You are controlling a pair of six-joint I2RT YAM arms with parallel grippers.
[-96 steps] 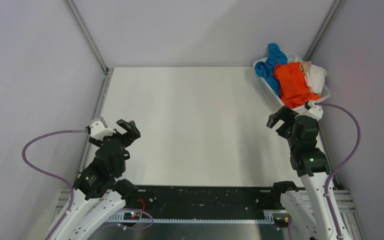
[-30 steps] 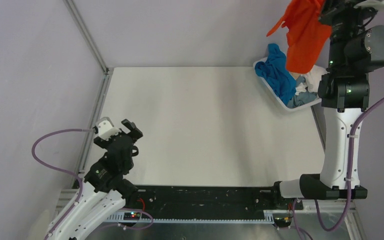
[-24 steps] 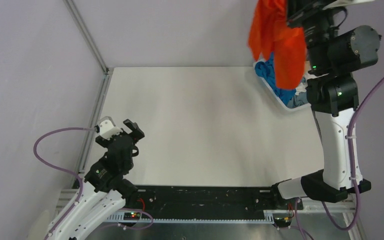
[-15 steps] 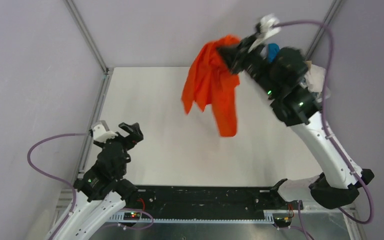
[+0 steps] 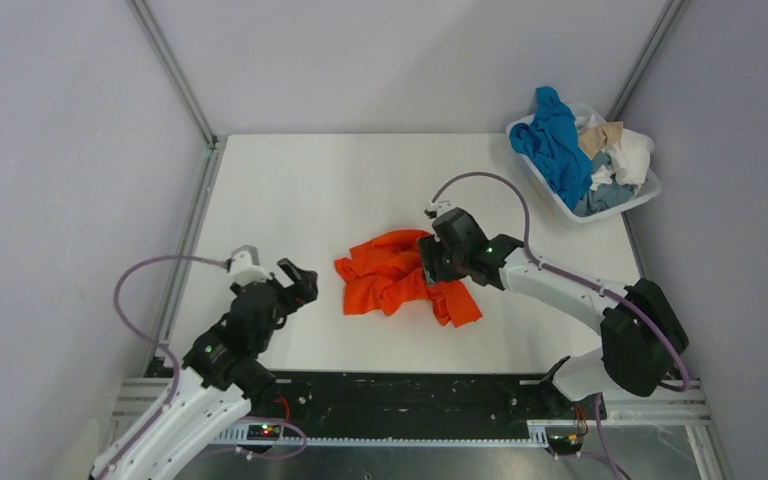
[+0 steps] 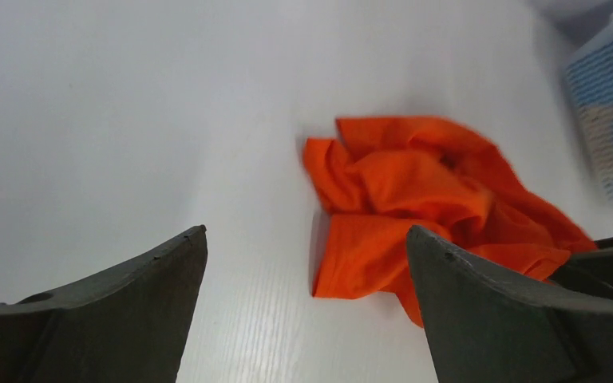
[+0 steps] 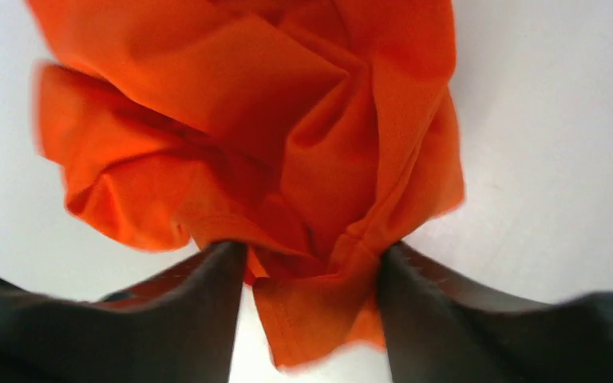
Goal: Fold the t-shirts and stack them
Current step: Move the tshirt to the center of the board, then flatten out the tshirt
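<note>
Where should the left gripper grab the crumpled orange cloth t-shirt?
Probably the flat near-left flap of the crumpled orange cloth t-shirt, with the left gripper coming low from the shirt's left. That flap shows a straight free edge facing it; the middle is bunched, and the right gripper straddles the right folds.

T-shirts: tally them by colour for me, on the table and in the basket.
orange t-shirt: 1
blue t-shirt: 1
beige t-shirt: 1
white t-shirt: 1
pale grey-blue t-shirt: 1
Total: 5 showing; the basket may hide more.
</note>
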